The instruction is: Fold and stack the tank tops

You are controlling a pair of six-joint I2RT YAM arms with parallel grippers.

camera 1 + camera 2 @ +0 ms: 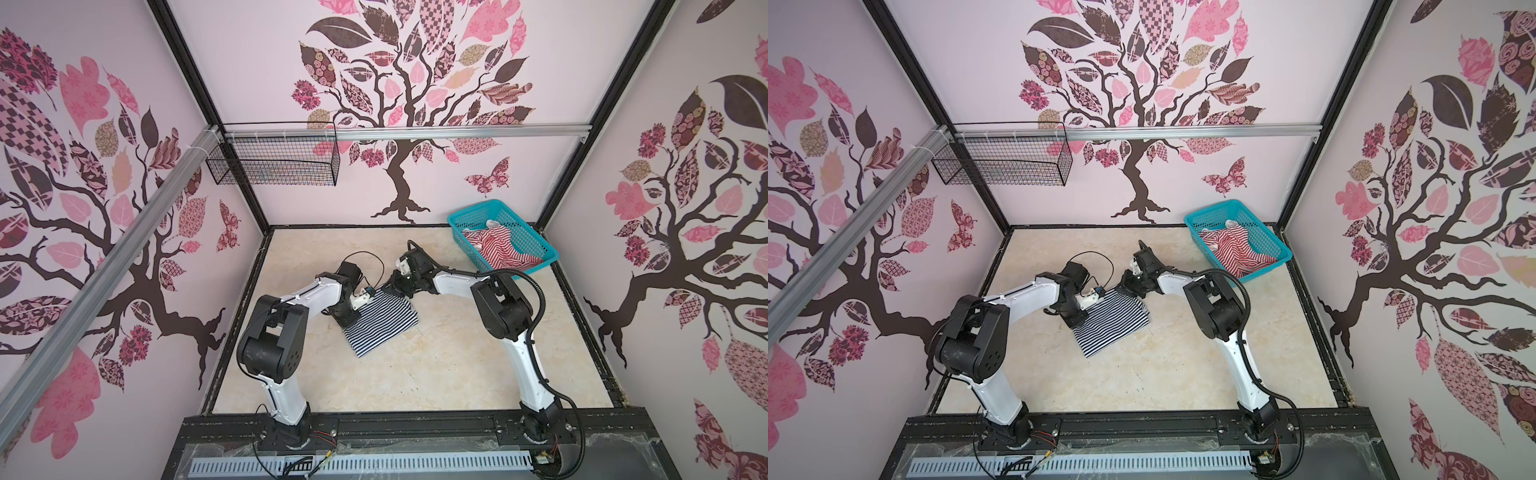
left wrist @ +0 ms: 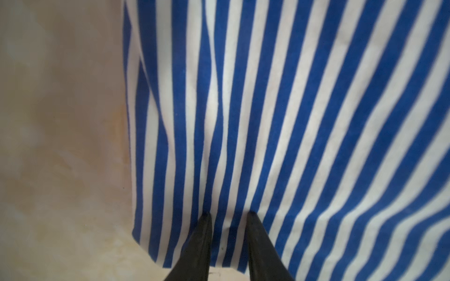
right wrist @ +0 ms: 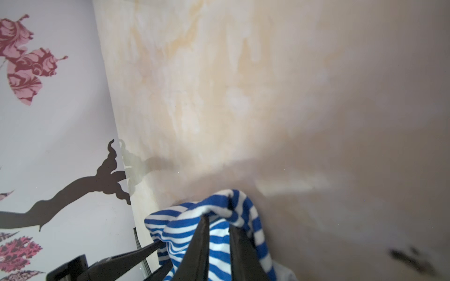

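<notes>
On the table, in both top views, we see the navy top folded, long axis slanting near-left to far-right. The red top lies crumpled in the basket, far right. Left gripper meets the navy top's left edge, and right gripper meets its far corner.

From the left wrist, our left gripper is narrowly parted, its tips on stripes running straight ahead.

From the right wrist, cloth bunches between the right gripper's narrowly parted fingers. We cannot tell whether they grip.

The left arm and right arm bend inward, wrists close together. The left gripper points down, jaws slightly apart; the right gripper stands likewise.
</notes>
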